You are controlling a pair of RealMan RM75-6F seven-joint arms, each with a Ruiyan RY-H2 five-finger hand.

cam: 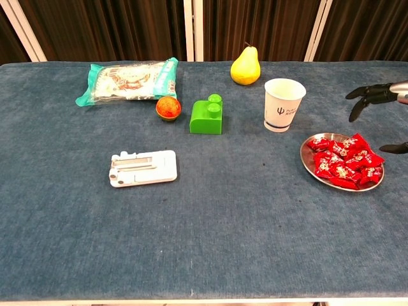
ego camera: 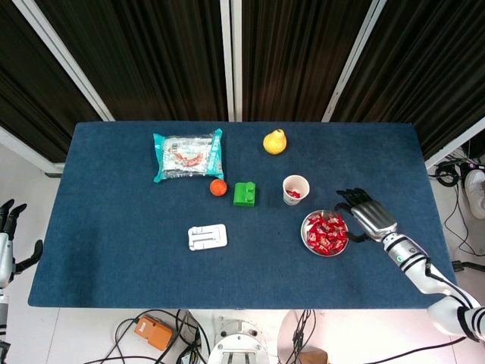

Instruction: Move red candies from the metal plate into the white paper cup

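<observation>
A round metal plate (ego camera: pixel 305 236) (cam: pixel 307 160) heaped with several red candies (ego camera: pixel 326 233) (cam: pixel 345 160) sits right of the table's middle. Just behind and left of it stands the white paper cup (ego camera: pixel 295 188) (cam: pixel 283 104), upright, with red candy (ego camera: pixel 293 194) showing inside from above. My right hand (ego camera: pixel 365 214) (cam: pixel 376 97) hovers just right of the plate, fingers spread and empty, its thumb reaching toward the plate's edge. My left hand (ego camera: pixel 9 235) hangs off the table's left edge, holding nothing.
A yellow pear (ego camera: pixel 274 141) stands behind the cup. A green block (ego camera: pixel 244 194) and a small orange ball (ego camera: pixel 218 187) lie left of the cup. Farther left is a packaged snack bag (ego camera: pixel 187 155), and a white flat holder (ego camera: pixel 207 236) lies toward the front.
</observation>
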